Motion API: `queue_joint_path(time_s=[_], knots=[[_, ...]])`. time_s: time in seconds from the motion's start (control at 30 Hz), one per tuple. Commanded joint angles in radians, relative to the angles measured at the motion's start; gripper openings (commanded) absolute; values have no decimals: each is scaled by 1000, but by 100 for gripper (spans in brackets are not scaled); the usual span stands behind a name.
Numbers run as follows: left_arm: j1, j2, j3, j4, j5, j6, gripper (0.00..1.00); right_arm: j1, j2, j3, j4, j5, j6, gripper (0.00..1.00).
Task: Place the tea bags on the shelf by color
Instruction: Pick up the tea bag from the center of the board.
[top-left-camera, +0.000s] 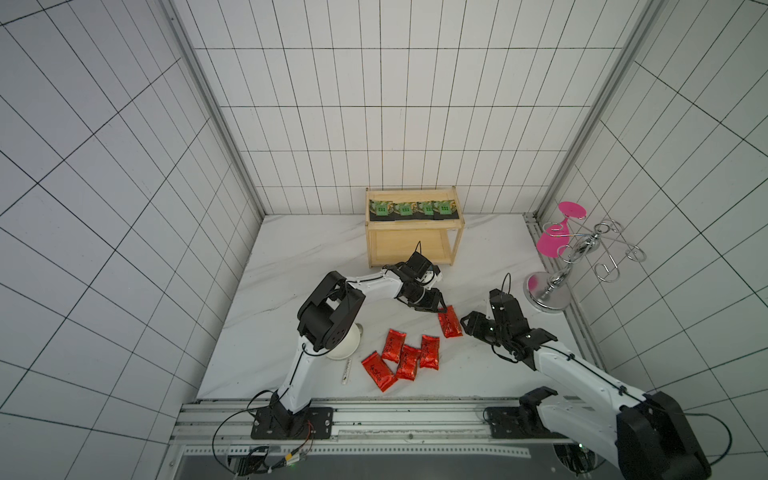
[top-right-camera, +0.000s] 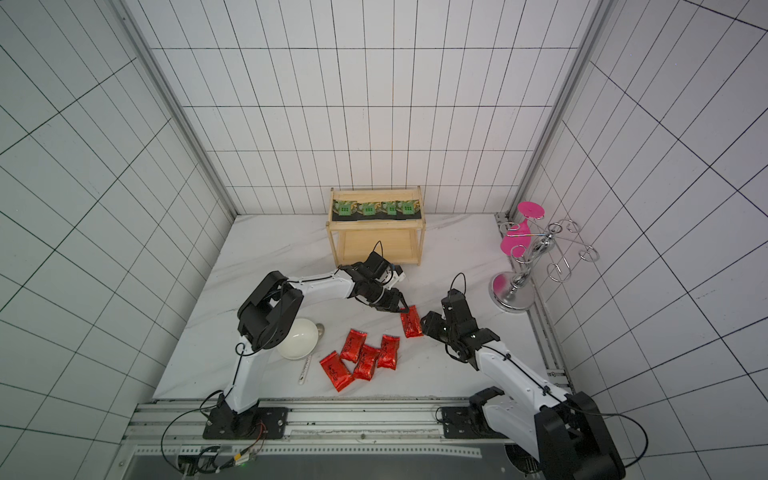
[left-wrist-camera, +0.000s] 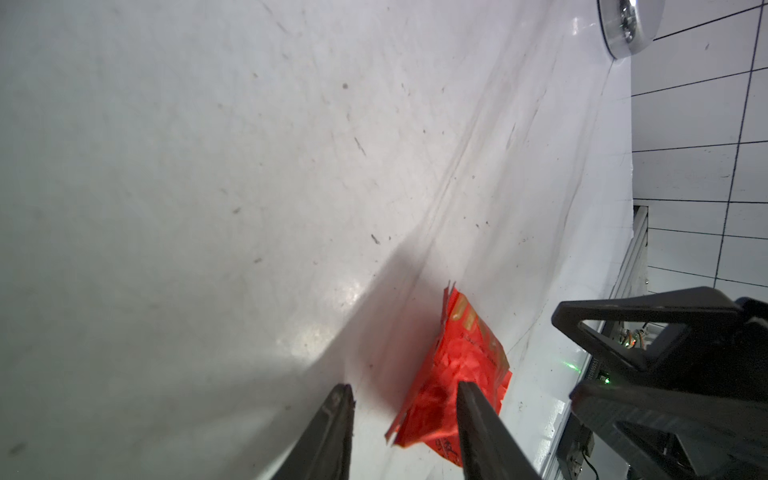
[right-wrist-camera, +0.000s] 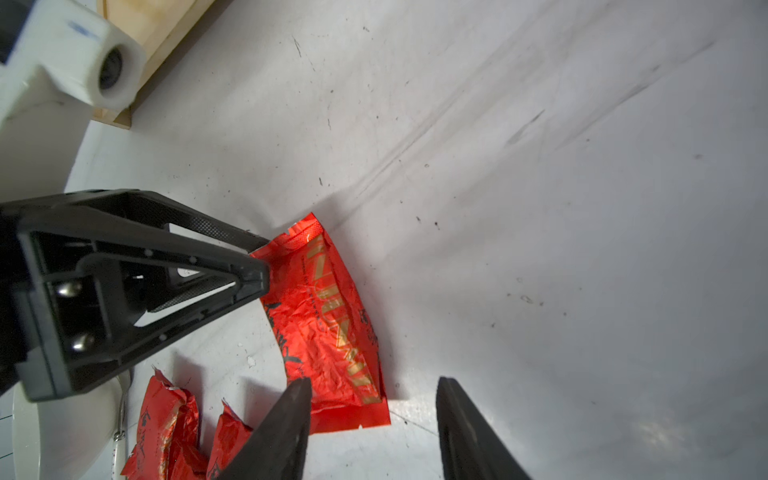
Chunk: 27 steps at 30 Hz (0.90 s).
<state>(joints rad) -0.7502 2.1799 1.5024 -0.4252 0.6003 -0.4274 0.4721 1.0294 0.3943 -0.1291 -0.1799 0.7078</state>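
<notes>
I count four sachets (top-left-camera: 405, 210) in a row on the shelf's (top-left-camera: 411, 227) top board; the lower board is open. Five pouches (top-left-camera: 408, 363) lie on the table (top-left-camera: 291, 257): four bunched near, one far-right of them. The left gripper (top-left-camera: 439, 308) is at that pouch's far end and the right gripper (right-wrist-camera: 374, 384) at its near end, both with jaws apart.

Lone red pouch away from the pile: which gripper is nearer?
Left. The left gripper touches the lone red pouch at its far corner; the right gripper sits beside it, apart.
</notes>
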Motion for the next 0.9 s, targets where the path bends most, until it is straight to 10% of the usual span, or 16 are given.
queue_joint_path(time_s=[0.0,0.37,0.67,0.87], knots=[[-3,27,14,-11,12,15,38,-16,-26,-25,-11,-13,-5,52],[-2,13,-29,14,29,-11,0,-43,-56,-18,-33,-34,-6,52],[74,-174,-315,331,39,-219,0,-78,-83,-5,-12,-98,101,55],[129,-273,-522,673,52,-427,0,-97,4,-75,331,-302,370,56]])
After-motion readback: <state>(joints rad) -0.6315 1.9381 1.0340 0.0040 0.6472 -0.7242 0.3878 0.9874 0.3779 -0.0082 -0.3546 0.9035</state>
